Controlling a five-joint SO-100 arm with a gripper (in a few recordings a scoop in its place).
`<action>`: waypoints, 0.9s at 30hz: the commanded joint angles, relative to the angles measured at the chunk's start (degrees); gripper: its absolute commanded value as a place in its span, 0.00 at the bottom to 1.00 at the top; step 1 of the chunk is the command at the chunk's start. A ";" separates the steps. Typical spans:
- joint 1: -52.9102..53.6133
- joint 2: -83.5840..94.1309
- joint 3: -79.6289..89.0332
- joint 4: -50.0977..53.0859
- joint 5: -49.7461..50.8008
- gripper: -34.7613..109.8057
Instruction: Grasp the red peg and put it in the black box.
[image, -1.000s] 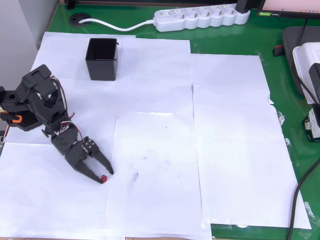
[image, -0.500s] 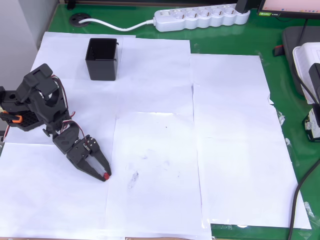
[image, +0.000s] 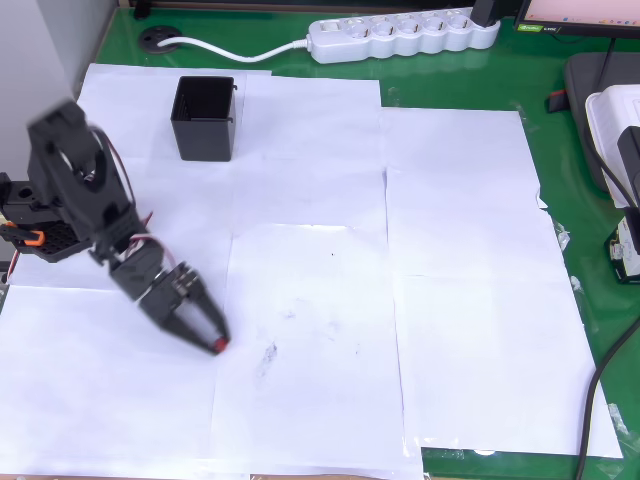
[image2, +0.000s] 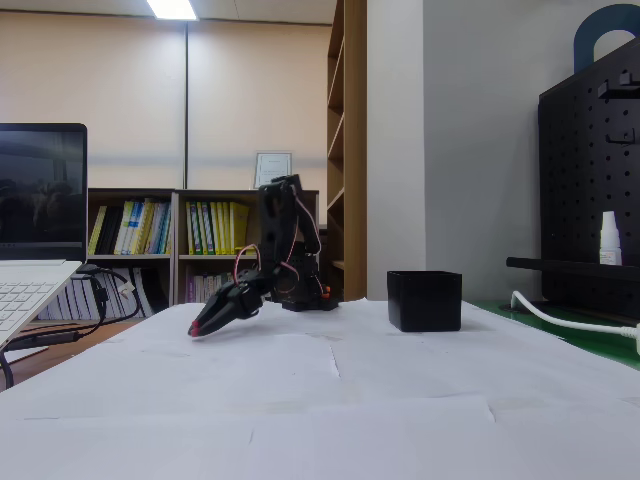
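Overhead view: black box (image: 205, 118) upright, open-topped.

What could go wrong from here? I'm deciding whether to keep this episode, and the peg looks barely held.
1. The red peg sits at the very tips of the gripper, which is lifted off the paper in the fixed view; a slight jolt could let it slip out.
2. The arm is motion-blurred in the overhead view, so a fast swing may fling the peg.
3. The black box has a narrow opening, so an off-centre release may drop the peg outside.
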 joint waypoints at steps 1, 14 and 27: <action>-7.56 -23.64 11.25 21.01 2.64 0.24; -46.58 -36.30 61.96 103.97 19.60 0.24; -67.68 -18.11 68.20 127.44 44.56 0.24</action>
